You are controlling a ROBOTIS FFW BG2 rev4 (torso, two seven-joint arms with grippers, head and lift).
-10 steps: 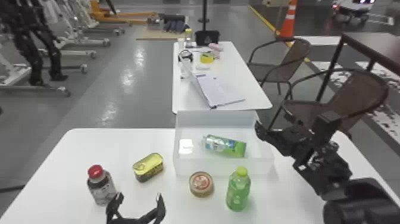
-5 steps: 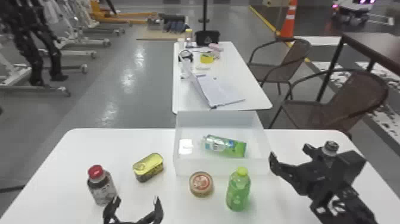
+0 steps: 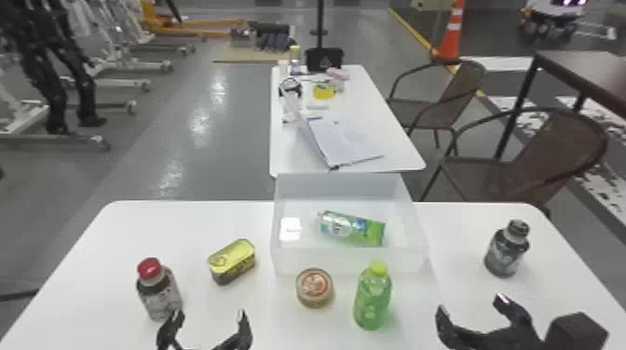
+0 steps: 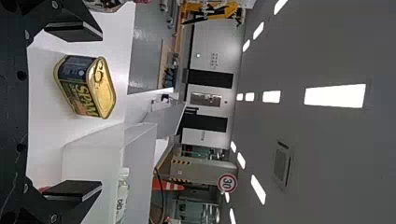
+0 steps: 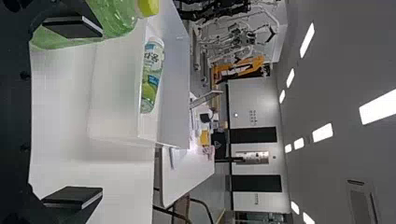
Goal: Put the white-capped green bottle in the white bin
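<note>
Green plastic, probably thin-walled and a bit slick: that's the white-capped green bottle [image 3: 351, 228], on its side inside the white bin [image 3: 349, 261] in my head view. Placement looks done to me, tbh. My left gripper [image 3: 208, 321] and right gripper [image 3: 471, 308] both have fingers spread, nothing held.

Left wrist cam: part of the bottle shows past the bin wall. Fingers wide apart here too, with a gold rectangular tin [image 4: 86, 86] beyond them.

Right wrist cam: cap and label are clear, fingers released, yellow-capped green bottle [image 5: 114, 18] near one of them. If I had to regrab, I'd pinch across mid-body, never the cap, with a light squeeze, since it could dent or roll. Can't tell how full it is, so I'd guess moderate weight.
</note>
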